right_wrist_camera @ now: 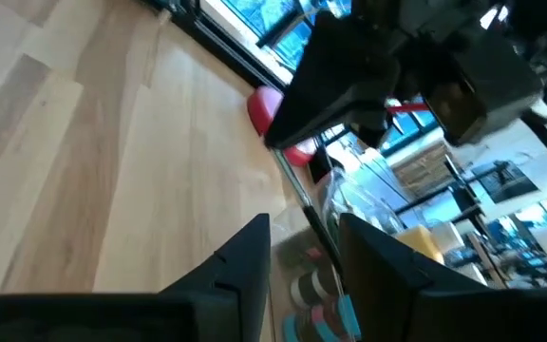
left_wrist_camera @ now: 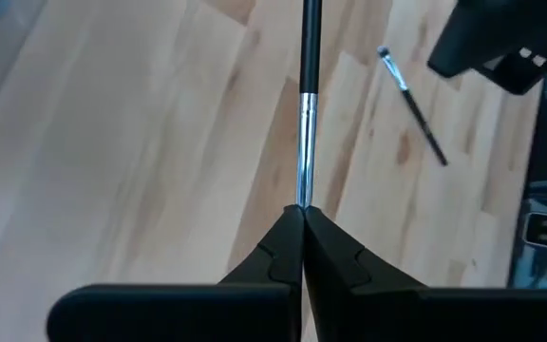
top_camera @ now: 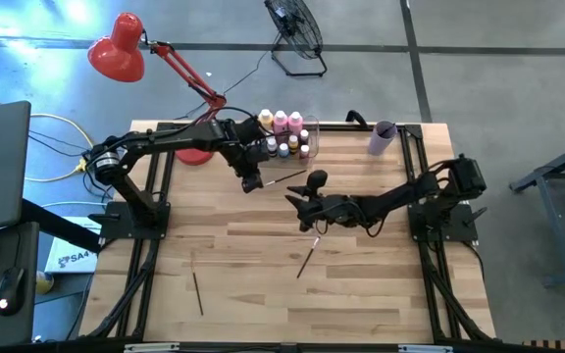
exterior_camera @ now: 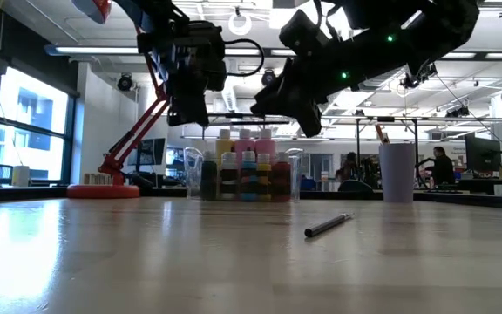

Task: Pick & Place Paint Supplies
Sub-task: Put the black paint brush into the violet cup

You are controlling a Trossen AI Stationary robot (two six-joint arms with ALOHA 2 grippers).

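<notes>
My left gripper (top_camera: 251, 182) is over the table's middle, in front of the clear bin, shut on a thin dark paintbrush (top_camera: 287, 177) held above the table. The brush's free end reaches toward my right gripper (top_camera: 300, 201), which is open. In the right wrist view its fingers (right_wrist_camera: 254, 249) stand on either side of the brush's dark handle (right_wrist_camera: 313, 233), apart from it as far as shows. Pink and yellow-orange bottles (top_camera: 281, 122) and tiny white-capped bottles (top_camera: 284, 147) stand in the bin. Two more brushes (top_camera: 308, 259) (top_camera: 197, 292) lie flat on the wood. My left gripper pinches the paintbrush between its two shut fingers at the bristle end, right at the silver ferrule (left_wrist_camera: 303, 176). The handle (left_wrist_camera: 310, 43) runs off sideways from the fingertips, across the way they point. The brush is lifted clear of the table and lies about level (exterior_camera: 242, 116).
The clear bin (top_camera: 311, 128) stands at the table's far edge, the lilac cup (top_camera: 382, 137) to its right with something sticking up from it. A red desk lamp's base (top_camera: 194, 154) sits at the far left. The table's near half holds only the two loose brushes.
</notes>
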